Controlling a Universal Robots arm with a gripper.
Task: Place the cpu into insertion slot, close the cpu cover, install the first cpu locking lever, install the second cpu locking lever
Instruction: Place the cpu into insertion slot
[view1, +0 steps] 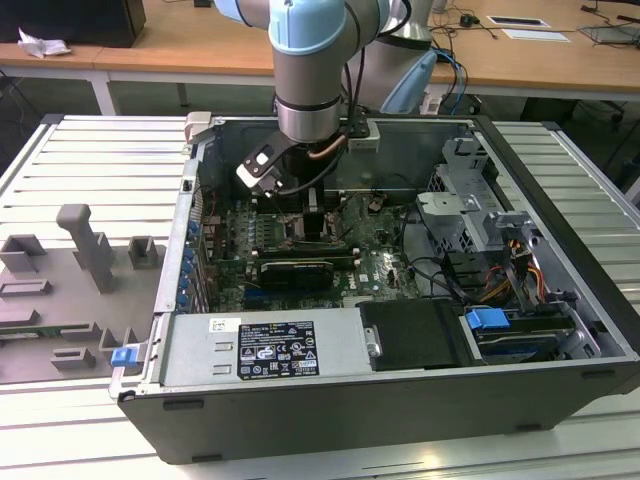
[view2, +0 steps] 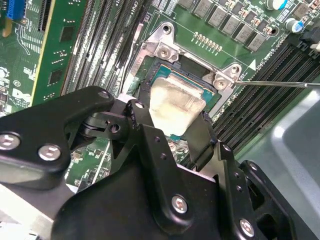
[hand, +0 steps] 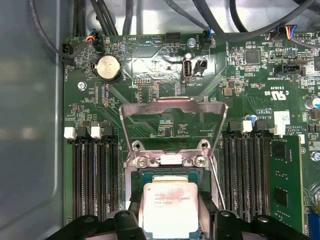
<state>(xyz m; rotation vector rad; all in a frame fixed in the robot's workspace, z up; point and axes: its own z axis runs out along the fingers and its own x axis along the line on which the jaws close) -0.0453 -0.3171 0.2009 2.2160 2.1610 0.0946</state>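
Observation:
The cpu (view2: 175, 102) (hand: 170, 210), a pale silvery square chip, lies in or just above the insertion slot (view2: 161, 75) (hand: 134, 181), between the two black fingers (view2: 141, 102) of my gripper (view2: 172, 107) (hand: 172, 222). The fingers press against two opposite edges of the chip. The cpu cover (hand: 172, 106), a silvery frame with a cut-out centre, stands swung open on its hinge beside the slot. A thin wire locking lever (view2: 280, 84) (hand: 216, 181) sticks out beside the slot. In the exterior view my gripper (view1: 312, 228) reaches down onto the green board inside the computer case.
Rows of black memory slots (hand: 92, 175) (hand: 245, 175) flank the socket, with a memory module (view2: 55, 55) in one. Cables (hand: 115, 15) run along the case wall. The case (view1: 400, 400) holds a drive cage (view1: 470, 200) and a black card (view1: 295, 270). A grey fixture tray (view1: 70, 290) lies at the exterior view's left.

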